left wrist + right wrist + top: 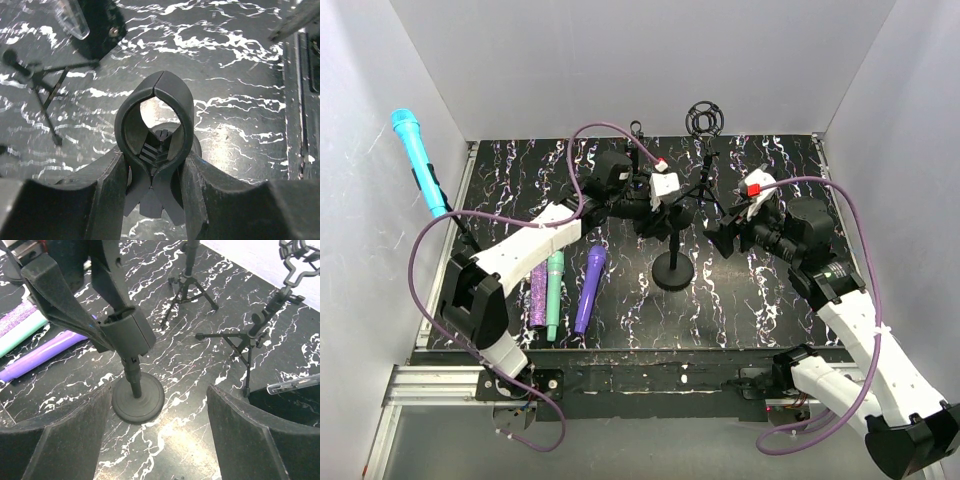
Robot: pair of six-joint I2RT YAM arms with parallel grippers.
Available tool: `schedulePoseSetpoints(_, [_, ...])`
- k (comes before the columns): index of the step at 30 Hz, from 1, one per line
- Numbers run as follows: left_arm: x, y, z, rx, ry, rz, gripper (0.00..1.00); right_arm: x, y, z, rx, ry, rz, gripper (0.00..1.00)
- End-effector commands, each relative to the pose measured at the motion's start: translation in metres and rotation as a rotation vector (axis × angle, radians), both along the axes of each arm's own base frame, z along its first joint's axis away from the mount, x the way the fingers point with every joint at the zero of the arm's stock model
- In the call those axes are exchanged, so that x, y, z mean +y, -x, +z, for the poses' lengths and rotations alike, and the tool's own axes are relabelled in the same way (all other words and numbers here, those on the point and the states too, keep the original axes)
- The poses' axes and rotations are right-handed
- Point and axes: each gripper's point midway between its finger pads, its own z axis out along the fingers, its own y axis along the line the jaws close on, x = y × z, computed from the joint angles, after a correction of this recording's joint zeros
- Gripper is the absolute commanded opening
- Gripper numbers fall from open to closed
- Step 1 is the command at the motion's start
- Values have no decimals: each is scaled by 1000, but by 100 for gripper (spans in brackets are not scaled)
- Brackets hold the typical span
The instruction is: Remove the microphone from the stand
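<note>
A black round-base stand (672, 272) stands mid-table. My left gripper (655, 205) is shut on its clip (154, 100), with a finger on each side of the clip's tails (152, 185). The ring of the clip holds nothing. In the right wrist view the clip (127, 332) sits above the base (138, 399). My right gripper (725, 235) is open and empty just right of the stand, its wide gap (157, 435) over bare table. A cyan microphone (415, 155) sits upright in another stand at the far left wall.
Three microphones lie left of the stand: glittery purple (538, 295), teal (553, 295) and purple (590, 290). A tripod with a shock mount (704, 120) and a small tripod (638, 130) stand at the back. White walls enclose three sides.
</note>
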Motion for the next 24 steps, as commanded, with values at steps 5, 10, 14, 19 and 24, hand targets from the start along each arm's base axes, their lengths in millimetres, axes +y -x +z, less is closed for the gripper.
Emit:
schedulePoseSetpoints(5, [90, -45, -11, -75, -194, 597, 0, -10, -11, 15, -37, -40, -61, 82])
schedulePoseSetpoints(10, [142, -81, -1, -136, -232, 832, 0, -11, -16, 14, -27, -46, -69, 82])
schedulePoseSetpoints(14, [168, -102, 5, -177, -246, 941, 0, -10, -16, 13, -21, -51, -68, 82])
schedulePoseSetpoints(19, [198, -133, 5, -223, -261, 1056, 0, -11, -16, 9, -14, -46, -72, 82])
schedulePoseSetpoints(24, [221, -172, 6, -271, -243, 1134, 0, -14, -17, 6, -9, -43, -81, 82])
